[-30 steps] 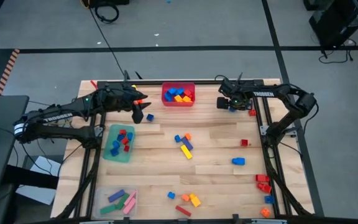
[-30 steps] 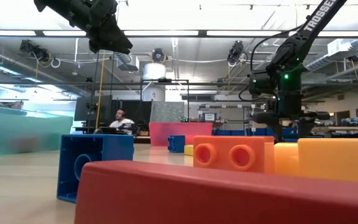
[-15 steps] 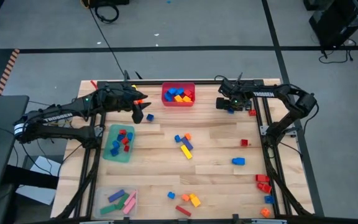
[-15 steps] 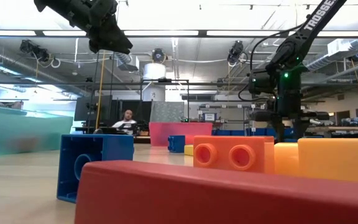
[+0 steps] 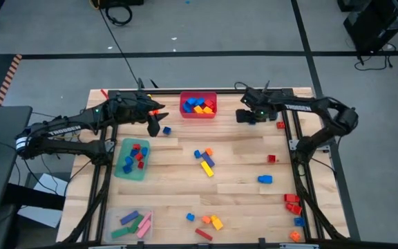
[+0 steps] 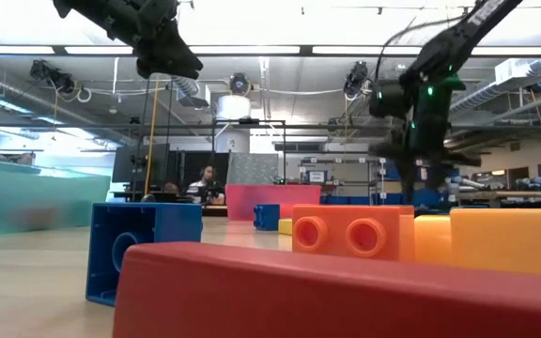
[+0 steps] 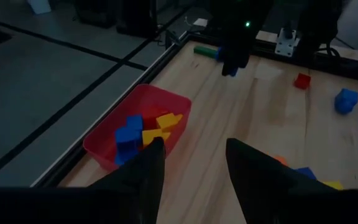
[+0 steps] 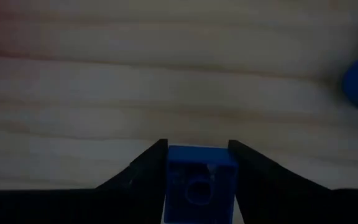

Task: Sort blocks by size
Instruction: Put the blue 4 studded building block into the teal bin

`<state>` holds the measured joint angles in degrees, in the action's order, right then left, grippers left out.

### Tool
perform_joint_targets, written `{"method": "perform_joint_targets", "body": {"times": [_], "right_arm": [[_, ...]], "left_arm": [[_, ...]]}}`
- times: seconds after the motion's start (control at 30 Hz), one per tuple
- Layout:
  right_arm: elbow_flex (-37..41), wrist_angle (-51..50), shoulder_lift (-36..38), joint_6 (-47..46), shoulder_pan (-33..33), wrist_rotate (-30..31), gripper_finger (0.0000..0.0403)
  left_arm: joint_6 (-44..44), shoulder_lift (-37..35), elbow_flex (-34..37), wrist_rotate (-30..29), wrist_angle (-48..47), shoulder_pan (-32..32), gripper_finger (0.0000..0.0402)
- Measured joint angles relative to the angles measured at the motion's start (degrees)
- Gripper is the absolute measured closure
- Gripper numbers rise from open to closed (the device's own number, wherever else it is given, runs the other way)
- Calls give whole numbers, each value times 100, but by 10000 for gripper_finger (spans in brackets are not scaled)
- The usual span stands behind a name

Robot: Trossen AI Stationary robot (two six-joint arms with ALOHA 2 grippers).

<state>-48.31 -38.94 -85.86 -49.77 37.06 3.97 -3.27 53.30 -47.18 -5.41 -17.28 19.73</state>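
My right gripper (image 8: 197, 148) hangs over the table's far right part (image 5: 249, 116), pointing down, shut on a small blue block (image 8: 201, 179). The right wrist view shows this block (image 7: 230, 71) under the dark fingers. My left gripper (image 7: 194, 146) is held high at the far left (image 5: 156, 127), open, with nothing between its fingers. A blue block (image 5: 166, 129) lies on the table beside it. Other blocks lie loose at the middle (image 5: 204, 160), on the right (image 5: 264, 179) and along the near edge (image 5: 211, 223). My right gripper pinches the blue block by two opposite sides (image 8: 174, 171) between its two fingers. The fingers come from above and point down. The block is lifted clear of the table, with a round stud (image 8: 197, 194) facing the wrist camera.
A red bin (image 5: 198, 113) with blue, yellow and orange blocks stands at the far edge between the arms. At the left sit a green bin (image 5: 121, 168) with small red and blue blocks and a clear bin (image 5: 113, 220) with long bars. Red blocks (image 5: 292, 203) lie by the right edge.
My right gripper has shut on the blue block, risen from the table with it, and shifted a little toward the red bin. The block is now lifted clear of the table.
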Motion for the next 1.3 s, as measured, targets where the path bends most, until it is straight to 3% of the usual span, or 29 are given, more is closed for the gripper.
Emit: {"method": "perform_joint_targets", "body": {"times": [0.17, 0.4, 0.6, 0.87, 1.13, 1.3], "right_arm": [[-128, 366, 613, 281, -331, 38, 238], [-139, 2126, 1402, 834, -988, 66, 239], [-142, 3763, 1708, 1144, -1365, -181, 239], [-143, 5308, 1546, 866, -1550, -1092, 239], [-143, 6429, 1092, 508, -1826, -1307, 239], [-143, 7435, 829, 430, -1923, -1389, 239]], "left_arm": [[0, 0, 0, 0, 59, 0, 224], [3, 0, 0, 13, 465, 0, 224], [788, 19, 0, 701, 925, -20, 224], [1232, 378, 0, 1048, 1517, -297, 190], [1937, 934, -2, 1005, 2951, -488, 117], [2413, 1404, -15, 984, 3896, -616, 100]]}}
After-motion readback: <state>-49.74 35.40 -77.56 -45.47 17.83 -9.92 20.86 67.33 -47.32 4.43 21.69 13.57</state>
